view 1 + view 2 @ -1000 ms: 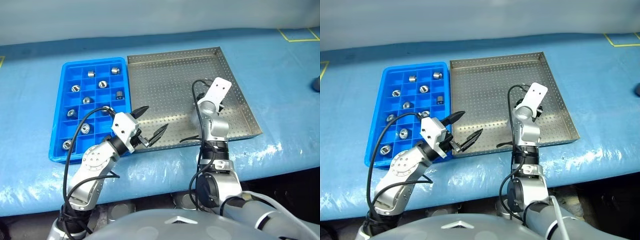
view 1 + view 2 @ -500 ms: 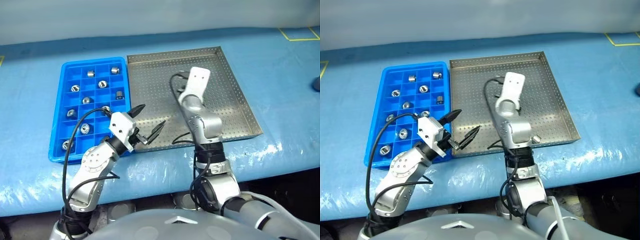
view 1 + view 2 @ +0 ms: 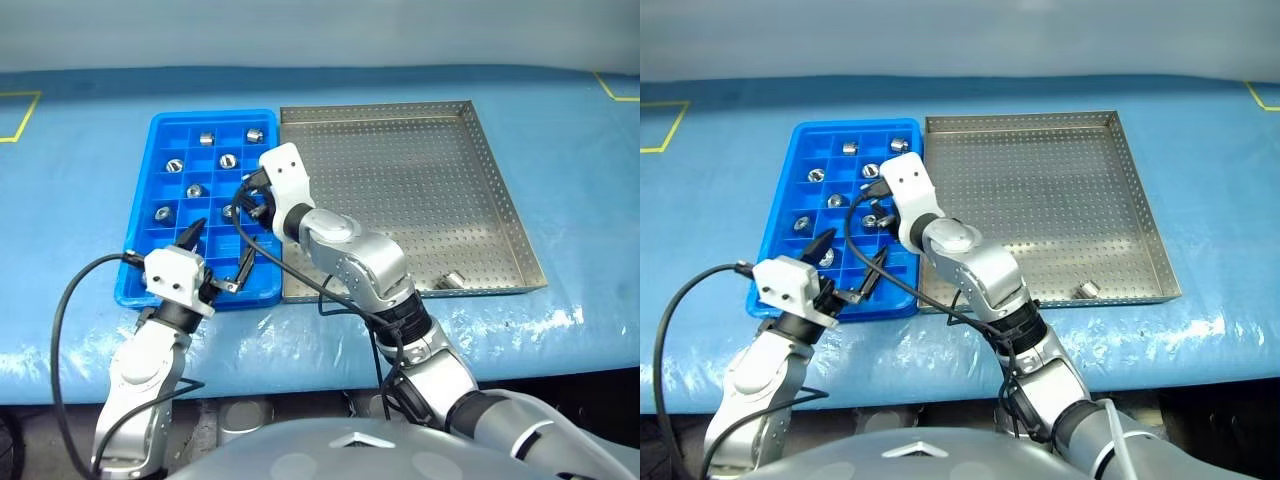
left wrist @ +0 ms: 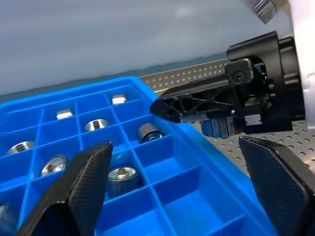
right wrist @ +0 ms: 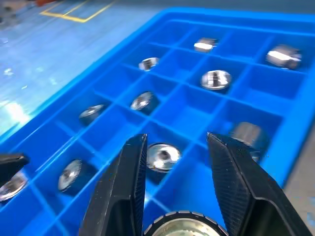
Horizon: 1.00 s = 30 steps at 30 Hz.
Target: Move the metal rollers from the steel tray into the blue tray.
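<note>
A big blue surface (image 3: 80, 200) held two trays side by side. The blue tray (image 3: 140, 285) sat on the robot's left, touching the steel tray (image 3: 500, 190) on its right. Many metal rollers (image 3: 227, 160) already lay in the blue tray's little boxes, one in each. One last roller (image 3: 452, 280) lay in the near right corner of the steel tray.

The right gripper (image 5: 172, 167) hung over the blue tray. Its two black fingers (image 5: 123, 187) were closed on a shiny roller (image 5: 184, 227), seen at the bottom of the right wrist view. The left gripper (image 3: 215, 262) waited at the near edge of the blue tray, wide open and holding nothing.

To do this step well, the right gripper should probably go to a box with no roller in it, come down low, and only then let go. That way the roller should not bounce out.

The right wrist view showed the held roller, which the head views did not show. The head views showed the last roller in the steel tray.
</note>
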Available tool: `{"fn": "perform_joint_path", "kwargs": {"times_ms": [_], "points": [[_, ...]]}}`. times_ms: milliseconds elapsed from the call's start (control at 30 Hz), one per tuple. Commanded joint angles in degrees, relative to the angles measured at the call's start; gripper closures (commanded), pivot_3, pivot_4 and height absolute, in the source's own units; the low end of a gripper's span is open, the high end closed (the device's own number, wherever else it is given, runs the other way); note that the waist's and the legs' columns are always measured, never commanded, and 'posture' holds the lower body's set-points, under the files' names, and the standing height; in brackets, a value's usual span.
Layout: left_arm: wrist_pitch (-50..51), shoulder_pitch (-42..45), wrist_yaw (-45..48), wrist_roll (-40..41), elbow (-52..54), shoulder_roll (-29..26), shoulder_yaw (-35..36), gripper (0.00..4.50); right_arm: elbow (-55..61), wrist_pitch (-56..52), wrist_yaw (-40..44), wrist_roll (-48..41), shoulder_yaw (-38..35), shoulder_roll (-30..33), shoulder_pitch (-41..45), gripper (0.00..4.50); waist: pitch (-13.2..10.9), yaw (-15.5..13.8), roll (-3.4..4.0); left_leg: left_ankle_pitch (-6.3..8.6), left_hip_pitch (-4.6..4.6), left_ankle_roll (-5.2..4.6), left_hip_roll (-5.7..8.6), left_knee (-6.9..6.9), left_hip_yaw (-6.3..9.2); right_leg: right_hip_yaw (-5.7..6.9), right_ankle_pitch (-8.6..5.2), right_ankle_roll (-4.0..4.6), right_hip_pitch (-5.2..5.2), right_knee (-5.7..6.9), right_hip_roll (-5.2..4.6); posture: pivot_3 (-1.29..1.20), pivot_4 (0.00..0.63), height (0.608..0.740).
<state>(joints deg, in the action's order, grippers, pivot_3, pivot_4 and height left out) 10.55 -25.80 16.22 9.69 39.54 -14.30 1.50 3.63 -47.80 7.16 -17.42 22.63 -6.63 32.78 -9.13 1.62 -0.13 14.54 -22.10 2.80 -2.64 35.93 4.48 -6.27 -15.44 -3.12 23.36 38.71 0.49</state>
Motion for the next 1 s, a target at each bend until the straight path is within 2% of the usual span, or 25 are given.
{"fn": "perform_joint_path", "kwargs": {"times_ms": [33, 200, 433, 500, 533, 733, 1000], "points": [[-1.36, -3.41, 0.21, 1.16, 4.27, -0.02, 1.25, 0.0, 3.79, 0.97, 5.22, -0.74, 1.79, 0.91, -0.15, 2.9, -0.01, -0.54, -0.01, 0.0, 0.0, 0.0, 0.0, 0.0, 0.0, 0.0, -0.01, 0.01, 0.0, 0.0, 0.0, 0.2, 0.15, 0.74], [-0.81, -6.17, 1.87, 2.53, 5.24, -0.45, 0.08, 0.0, 5.05, -0.33, 8.29, 1.27, 3.74, 4.2, -1.28, 2.9, -0.02, -1.15, -0.03, -0.01, 0.0, 0.01, -0.01, 0.01, 0.01, 0.03, -0.19, -0.17, 0.01, 0.0, 0.01, 0.2, 0.15, 0.74], [-0.03, -4.96, 3.25, 3.51, 4.54, -1.15, -1.63, 0.0, 7.16, -3.23, 10.02, 2.7, 3.51, 8.95, -3.49, 2.9, -0.01, -1.08, -0.04, -0.01, 0.0, 0.02, -0.01, 0.0, 0.01, 0.03, -0.19, -0.17, 0.02, 0.0, 0.02, 0.16, 0.15, 0.74], [-0.12, -4.37, 3.63, 3.84, 4.13, -1.35, -1.82, 0.0, 6.82, -2.96, 10.29, 2.86, 3.01, 9.29, -4.13, 2.18, 0.0, -1.02, -0.05, -0.01, 0.01, 0.02, -0.01, 0.01, 0.01, 0.02, -0.19, -0.17, 0.01, 0.0, 0.01, 0.16, 0.15, 0.74], [-0.14, -4.03, 3.85, 3.97, 3.88, -1.47, -1.86, 0.0, 6.59, -2.6, 10.11, 3.14, 2.8, 9.14, -4.35, 1.99, 0.0, -1.01, -0.05, -0.01, 0.01, 0.02, -0.01, 0.01, 0.01, 0.02, -0.19, -0.18, 0.0, 0.0, 0.01, 0.14, 0.15, 0.74], [-0.25, -1.73, 5.13, 4.92, 1.93, -2.04, -2.12, 0.0, 3.31, 0.23, 9.14, 3.42, 0.77, 4.65, -4.25, 0.09, 0.0, -0.33, -0.05, -0.02, 0.04, 0.02, -0.02, 0.02, -0.01, 0.01, -0.19, -0.18, 0.0, 0.03, 0.03, 0.12, 0.15, 0.74], [-0.65, -1.0, 5.58, 5.08, 0.92, -1.88, -2.46, 0.0, -1.75, 4.51, 10.02, 4.81, 0.46, 0.89, -2.14, 0.04, 0.0, 0.0, -0.06, -0.02, 0.06, 0.03, -0.03, 0.01, -0.01, 0.01, -0.18, -0.17, 0.0, 0.06, 0.05, 0.14, 0.15, 0.74]]}}
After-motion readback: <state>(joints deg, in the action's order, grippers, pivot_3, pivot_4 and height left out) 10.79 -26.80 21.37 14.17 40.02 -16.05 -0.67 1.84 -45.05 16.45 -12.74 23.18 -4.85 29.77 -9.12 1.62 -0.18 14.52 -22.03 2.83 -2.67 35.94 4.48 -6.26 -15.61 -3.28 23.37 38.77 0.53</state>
